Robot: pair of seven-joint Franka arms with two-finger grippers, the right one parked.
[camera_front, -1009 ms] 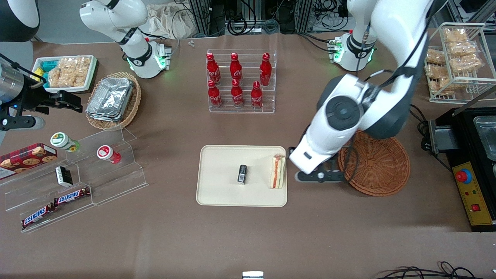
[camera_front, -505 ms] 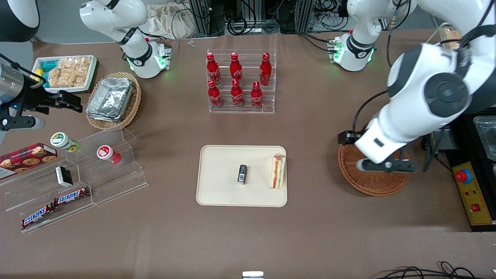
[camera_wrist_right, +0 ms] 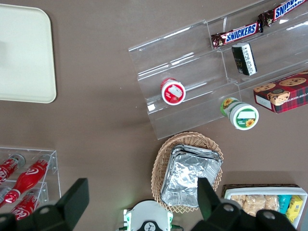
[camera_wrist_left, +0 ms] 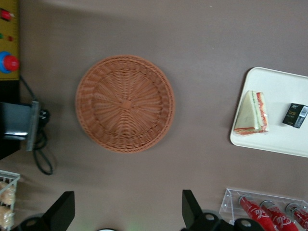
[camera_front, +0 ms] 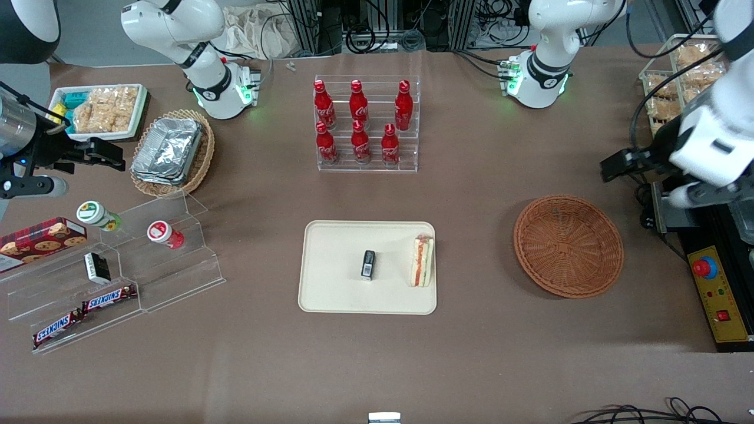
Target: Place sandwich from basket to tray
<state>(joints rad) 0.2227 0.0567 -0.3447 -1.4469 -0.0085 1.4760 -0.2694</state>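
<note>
Sandwich [camera_front: 422, 261]: lay on tray [camera_front: 330, 294], placement apparently complete. Basket [camera_front: 568, 245]: empty. Hand [camera_wrist_left: 127, 214]: fingers spread, holding nothing, had withdrawn high above tabletop [camera_front: 483, 353] since a second ago.

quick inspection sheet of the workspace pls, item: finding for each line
surface: brown table, no spills seen
job's things: sandwich lies on the tray at its edge nearest the basket, which holds nothing
clutter: small black packet on the tray; red bottles in a clear rack
grippers: gripper open, raised above the table, near the basket
cables: black cable beside the basket
surroundings: yellow control box at the working arm's end
</note>
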